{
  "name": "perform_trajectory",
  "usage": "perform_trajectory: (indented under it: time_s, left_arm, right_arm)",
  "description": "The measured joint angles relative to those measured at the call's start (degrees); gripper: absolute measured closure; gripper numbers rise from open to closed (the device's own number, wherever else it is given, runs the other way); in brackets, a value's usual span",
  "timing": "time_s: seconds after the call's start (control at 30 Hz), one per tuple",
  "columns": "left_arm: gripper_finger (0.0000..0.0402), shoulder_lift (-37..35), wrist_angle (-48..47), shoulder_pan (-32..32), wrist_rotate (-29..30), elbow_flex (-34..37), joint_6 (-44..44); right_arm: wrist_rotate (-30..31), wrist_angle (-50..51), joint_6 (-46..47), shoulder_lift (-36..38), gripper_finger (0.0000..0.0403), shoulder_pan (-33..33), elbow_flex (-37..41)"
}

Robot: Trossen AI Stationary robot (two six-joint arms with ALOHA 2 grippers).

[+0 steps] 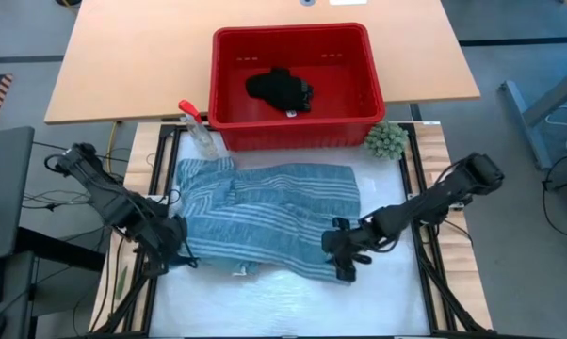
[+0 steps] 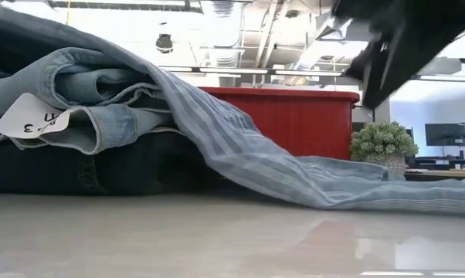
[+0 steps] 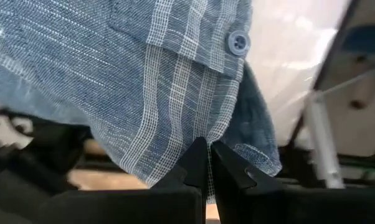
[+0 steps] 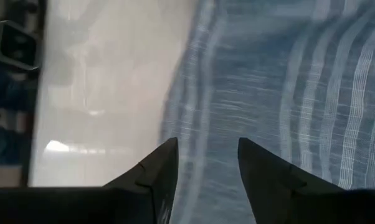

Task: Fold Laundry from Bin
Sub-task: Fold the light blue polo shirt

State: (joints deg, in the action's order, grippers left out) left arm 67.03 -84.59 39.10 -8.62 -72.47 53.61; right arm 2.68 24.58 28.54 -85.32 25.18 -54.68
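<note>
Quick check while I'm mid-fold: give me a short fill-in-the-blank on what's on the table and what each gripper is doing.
1. The blue-white striped shirt lies spread on the table in front of the ____ plastic bin.
2. Inside that bin lies a small ____ garment.
3. The left gripper is ____ on the shirt's edge.
4. The right gripper is ____ over the shirt.

Missing words: red; black; shut; open

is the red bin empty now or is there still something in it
Not empty. In the high view a small black piece lies on the floor of the red bin; the striped shirt is spread out on the table.
</note>
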Motion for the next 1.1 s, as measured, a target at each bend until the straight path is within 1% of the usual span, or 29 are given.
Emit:
perform_trajectory:
  time_s: [0.07, 0.2, 0.33, 0.5, 0.67, 0.77, 0.9, 1.0, 1.1]
  left_arm:
    - [0.0401, 1.31, -2.13, 0.57, 0.34, 0.0, -0.51]
    - [0.0401, 2.92, -5.33, 2.36, 1.05, 0.04, -1.1]
    - [0.0402, 2.81, -4.02, 2.63, 5.68, -0.71, 1.33]
    - [0.0401, 2.79, -1.94, 2.48, 10.79, -2.13, 2.52]
    - [0.0402, 2.84, -1.42, 2.48, 11.3, -2.14, 3.09]
    - [0.0401, 2.84, -1.47, 2.46, 11.89, -2.14, 2.66]
    - [0.0401, 2.84, -1.64, 2.46, 12.17, -2.14, 1.68]
    - [0.0401, 2.84, -2.23, 2.46, 12.19, -2.14, 1.62]
    - [0.0401, 2.84, -3.01, 2.46, 12.21, -2.14, 1.57]
  right_arm:
    - [0.55, -4.26, 0.38, -0.64, 0.022, -0.7, 2.43]
    - [1.71, -9.6, 0.54, -3.42, 0.0234, -1.25, 5.57]
    - [1.63, -10.41, 2.04, -7.82, 0.024, -0.83, 6.91]
    - [1.72, -15.61, 3.0, -8.31, 0.0241, 1.43, 6.6]
    - [1.7, -16.87, 3.14, -8.02, 0.024, 5.39, 6.59]
    - [4.33, -17.19, 3.32, -8.66, 0.0241, 7.29, 6.58]
    - [8.01, -16.75, 5.61, -11.24, 0.0241, 7.45, 6.65]
    - [7.41, -17.13, 7.32, -12.98, 0.0241, 7.75, 6.65]
    - [6.14, -15.52, 7.32, -14.1, 0.0241, 9.63, 6.47]
